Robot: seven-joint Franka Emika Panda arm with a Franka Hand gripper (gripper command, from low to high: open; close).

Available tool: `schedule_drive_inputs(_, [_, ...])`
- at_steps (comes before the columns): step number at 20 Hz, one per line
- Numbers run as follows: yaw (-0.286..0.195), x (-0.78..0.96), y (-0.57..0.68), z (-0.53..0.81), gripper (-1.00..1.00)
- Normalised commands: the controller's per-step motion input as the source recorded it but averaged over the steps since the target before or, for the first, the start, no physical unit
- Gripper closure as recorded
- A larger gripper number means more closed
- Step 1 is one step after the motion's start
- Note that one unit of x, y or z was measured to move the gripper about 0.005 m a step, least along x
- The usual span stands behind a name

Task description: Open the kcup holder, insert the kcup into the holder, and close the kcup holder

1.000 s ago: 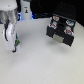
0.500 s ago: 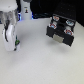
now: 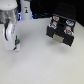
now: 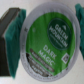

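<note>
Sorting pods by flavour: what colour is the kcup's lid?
Green with white lettering and a white rim, seen best in the wrist view: the kcup.

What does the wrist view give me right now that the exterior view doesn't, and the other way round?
Only the wrist view shows the kcup close up: its green lid with white print, held between the teal fingers. Only the exterior view shows the kcup holder, its drawer pulled out with pods in the slots, off to the exterior view's right, and the white table. Both show the gripper; in the exterior view the kcup itself is small but visible.
</note>
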Motion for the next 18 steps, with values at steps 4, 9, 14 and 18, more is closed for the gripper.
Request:
schedule_drive_inputs(4, [0.010,0.19,0.42,0.81,1.00])
schedule_drive_inputs(9, [0.031,0.17,0.54,0.80,1.00])
schedule_drive_inputs(14, [0.018,0.14,0.60,0.75,1.00])
schedule_drive_inputs(18, [0.016,0.22,0.63,0.71,1.00])
